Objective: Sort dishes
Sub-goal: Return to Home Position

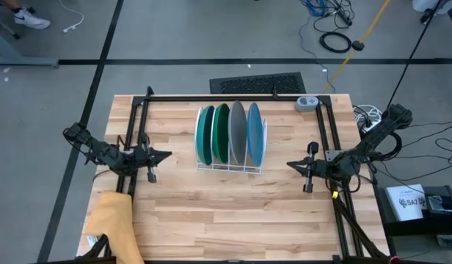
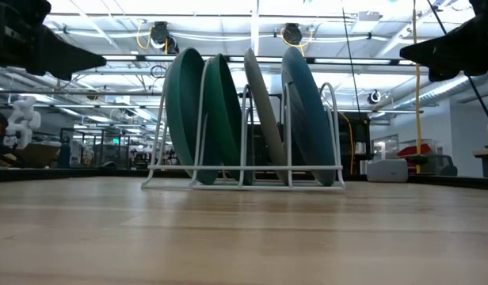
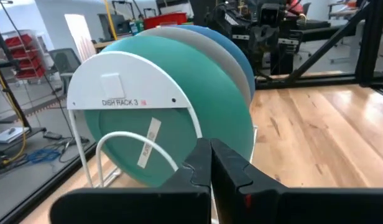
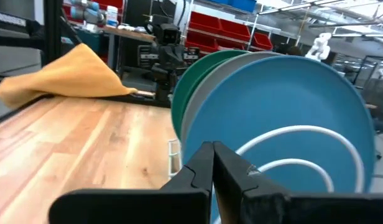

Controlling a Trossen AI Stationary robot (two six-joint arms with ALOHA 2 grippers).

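Plates all sit in the rack [image 1: 230, 168], which stands mid-bench [image 1: 211, 220] toward the far edge. You have four of them upright on edge, side by side with wires between. The teal plate [image 1: 205, 135] is on the end facing your left arm. Then come the dark green plate [image 1: 221, 133], the grey plate [image 1: 238, 132], and the blue plate [image 1: 254, 134] on the end facing your right arm. Low view shows the grey plate leaning a bit toward the dark green plate; the blue plate leans the same way. White panel [image 3: 126, 93] on the rack's end reads DISH RACK 3 in the left wrist view.

Your left gripper [image 1: 166, 155] hangs left of the rack, raised off the wood, aimed at the teal plate and clear of it. Its fingers [image 3: 191, 169] are pressed together with nothing between them. Your right gripper [image 1: 290, 164] mirrors that on the other side, aimed at the blue plate, also raised and clear of the rack. Its fingers [image 4: 198, 171] are closed too, empty.

Yellow cloth [image 1: 112, 220] lies bunched at the near-left corner of the bench, beside your left arm, well apart from the rack.
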